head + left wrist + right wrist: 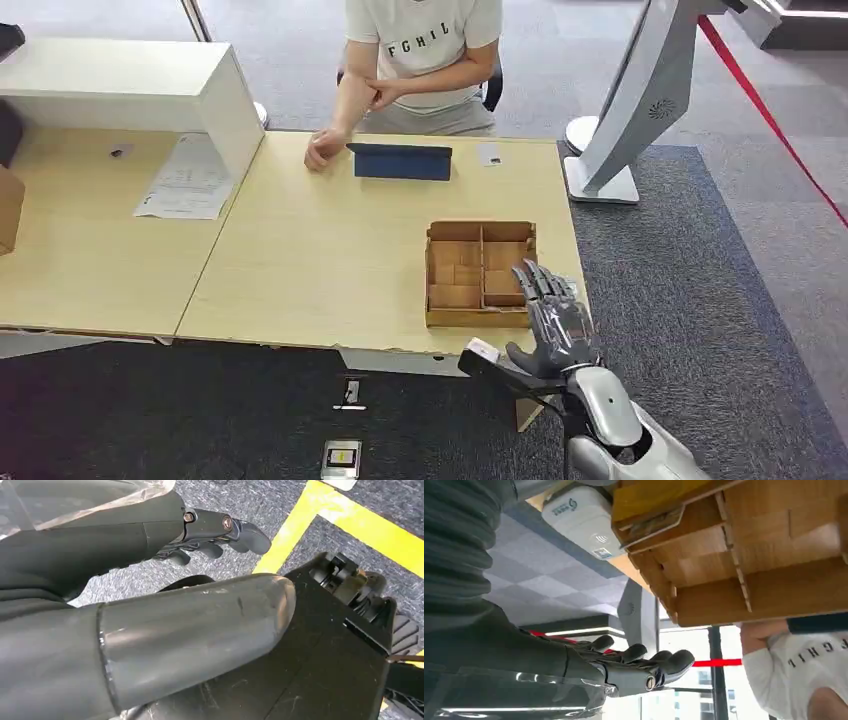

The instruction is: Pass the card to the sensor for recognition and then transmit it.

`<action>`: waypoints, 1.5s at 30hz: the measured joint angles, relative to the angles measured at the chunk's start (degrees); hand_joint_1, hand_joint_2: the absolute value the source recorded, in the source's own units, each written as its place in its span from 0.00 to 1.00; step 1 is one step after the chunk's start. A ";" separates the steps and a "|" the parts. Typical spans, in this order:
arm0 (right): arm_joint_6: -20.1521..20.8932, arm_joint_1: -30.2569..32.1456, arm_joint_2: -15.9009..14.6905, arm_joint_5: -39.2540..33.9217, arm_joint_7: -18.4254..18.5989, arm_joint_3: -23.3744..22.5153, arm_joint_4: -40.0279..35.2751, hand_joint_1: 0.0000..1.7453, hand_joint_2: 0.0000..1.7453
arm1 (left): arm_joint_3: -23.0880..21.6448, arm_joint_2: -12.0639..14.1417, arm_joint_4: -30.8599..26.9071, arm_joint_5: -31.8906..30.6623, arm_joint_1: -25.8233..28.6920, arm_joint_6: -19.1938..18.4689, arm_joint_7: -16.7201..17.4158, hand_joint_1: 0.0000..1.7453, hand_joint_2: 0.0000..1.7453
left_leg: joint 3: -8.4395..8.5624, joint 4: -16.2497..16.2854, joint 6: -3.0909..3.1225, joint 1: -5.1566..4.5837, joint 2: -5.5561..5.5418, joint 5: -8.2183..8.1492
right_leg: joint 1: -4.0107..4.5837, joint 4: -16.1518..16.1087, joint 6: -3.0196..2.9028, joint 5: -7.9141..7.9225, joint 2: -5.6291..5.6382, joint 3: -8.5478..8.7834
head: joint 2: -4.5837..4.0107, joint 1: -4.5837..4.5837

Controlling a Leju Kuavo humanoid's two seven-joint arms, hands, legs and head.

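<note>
A white card reader sensor is sitting on the desk just beside the wooden tray

I saw a pale, matt wooden table, a brown compartmented box of raw plywood, rough grey carpet, and the glossy silver-grey right hand.

Silver right arm ends in a grey, dark-fingered right hand (small screws showing).
</note>
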 joint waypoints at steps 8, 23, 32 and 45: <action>2.95 0.81 1.18 0.94 1.58 -0.87 -0.85 0.00 1.00 | -0.09 -0.13 0.00 -0.46 0.00 -0.02 0.00 0.00 0.00 | 0.00 0.00 0.00 0.00 0.00 0.00 | 0.00 0.00 0.00 0.00 0.00 0.00 | 0.00 -0.02; 4.77 1.38 2.58 5.05 0.68 -2.45 -2.47 0.00 1.00 | -0.13 -0.28 0.00 -1.14 0.03 -0.59 -0.35 0.00 0.00 | 0.00 0.00 0.00 0.00 0.00 0.00 | 0.00 0.00 0.00 0.00 0.00 0.00 | 0.00 -0.02; 5.14 1.32 4.46 7.13 -1.31 -2.69 -0.33 0.00 1.00 | -0.33 -0.42 0.00 -1.22 0.02 -0.72 -0.11 0.00 0.00 | -0.01 -0.01 0.00 0.00 0.00 0.00 | 0.00 0.00 -0.01 -0.01 0.00 0.00 | 0.00 -0.02; 3.50 0.84 6.34 7.24 -1.90 -2.69 3.70 0.00 1.00 | -0.46 -0.44 0.00 -1.49 0.05 -0.74 0.11 0.00 0.00 | -0.02 -0.01 0.00 0.00 0.00 0.00 | 0.00 0.00 -0.01 -0.01 0.00 0.00 | 0.00 -0.02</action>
